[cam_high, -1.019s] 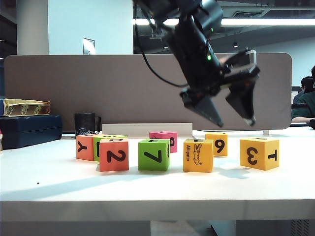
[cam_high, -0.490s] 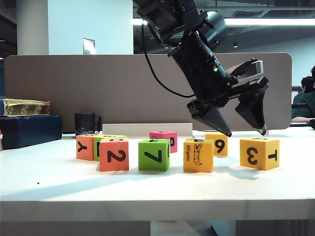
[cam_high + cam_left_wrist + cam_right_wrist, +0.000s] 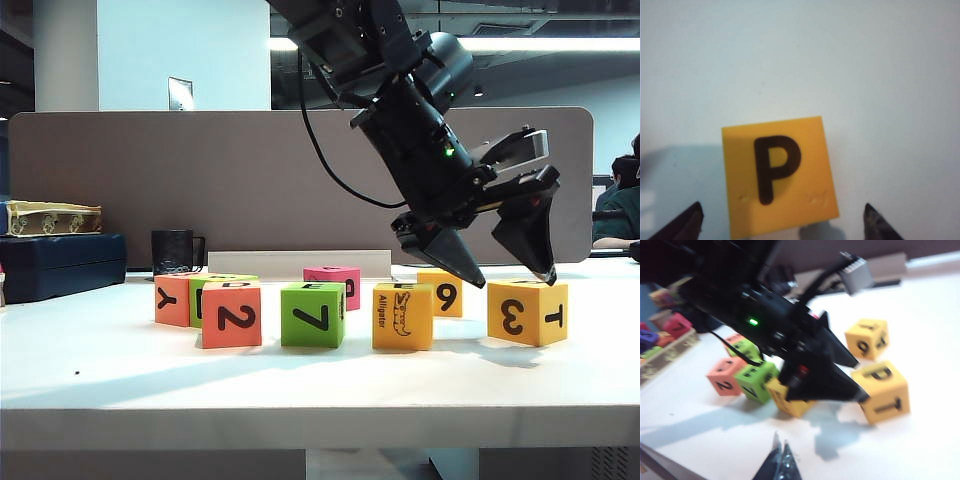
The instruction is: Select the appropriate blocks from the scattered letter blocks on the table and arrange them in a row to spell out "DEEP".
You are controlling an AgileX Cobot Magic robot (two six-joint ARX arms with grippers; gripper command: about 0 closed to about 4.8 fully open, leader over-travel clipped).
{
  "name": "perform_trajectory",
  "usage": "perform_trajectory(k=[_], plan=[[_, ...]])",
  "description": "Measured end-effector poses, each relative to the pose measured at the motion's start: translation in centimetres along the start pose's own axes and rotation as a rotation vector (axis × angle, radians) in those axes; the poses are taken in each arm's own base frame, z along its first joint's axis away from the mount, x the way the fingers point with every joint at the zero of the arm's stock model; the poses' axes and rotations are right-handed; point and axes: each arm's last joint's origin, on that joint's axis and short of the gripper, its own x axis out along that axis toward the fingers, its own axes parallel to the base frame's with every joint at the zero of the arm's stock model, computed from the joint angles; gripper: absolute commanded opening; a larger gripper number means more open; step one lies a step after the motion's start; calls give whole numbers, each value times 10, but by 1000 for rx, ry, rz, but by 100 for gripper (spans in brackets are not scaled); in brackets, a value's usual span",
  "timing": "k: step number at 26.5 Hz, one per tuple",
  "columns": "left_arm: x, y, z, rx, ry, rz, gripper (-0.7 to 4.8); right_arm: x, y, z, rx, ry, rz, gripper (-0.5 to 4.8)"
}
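Note:
In the exterior view my left gripper (image 3: 513, 277) hangs open just above the yellow-orange "3"/"T" block (image 3: 527, 312), one finger over each side. The left wrist view shows that block's top face, printed "P" (image 3: 777, 175), between the open fingertips (image 3: 690, 220); nothing is held. On the table (image 3: 100, 370), in a row to its left, stand the alligator block (image 3: 403, 317), the green "7" block (image 3: 313, 315) and the salmon "2" block (image 3: 232, 316). My right gripper (image 3: 781, 442) is shut and empty, off the table surface, looking at the left arm and the "P"/"T" block (image 3: 882, 390).
A yellow "9" block (image 3: 441, 292), a pink block (image 3: 334, 283), a salmon "Y" block (image 3: 172, 299) and a green block (image 3: 215, 287) sit behind the row. A black mug (image 3: 176, 250) and a dark blue box (image 3: 60, 262) stand at the back left, before a grey partition.
My left gripper has moved right and down, from above the alligator and "9" blocks to just over the "3"/"T" block, staying open. The blocks have not moved.

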Motion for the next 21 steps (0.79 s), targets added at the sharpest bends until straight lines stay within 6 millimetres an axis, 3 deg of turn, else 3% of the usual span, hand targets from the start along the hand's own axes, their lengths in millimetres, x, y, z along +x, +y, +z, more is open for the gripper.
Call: perform_trajectory(k=[8,12,16,21], plan=[[8,2,1,-1,-38,6,403,0,-2,-4,23,31,-42,-5],[22,5,-8,-28,-8,2,393,0,-2,-4,23,31,-42,-5],[25,6,-10,-81,-8,1,282,0,-2,-4,23,31,-42,-5],[25,6,-8,-164,-19,18,270,0,-2,-4,23,31,-42,-5]])
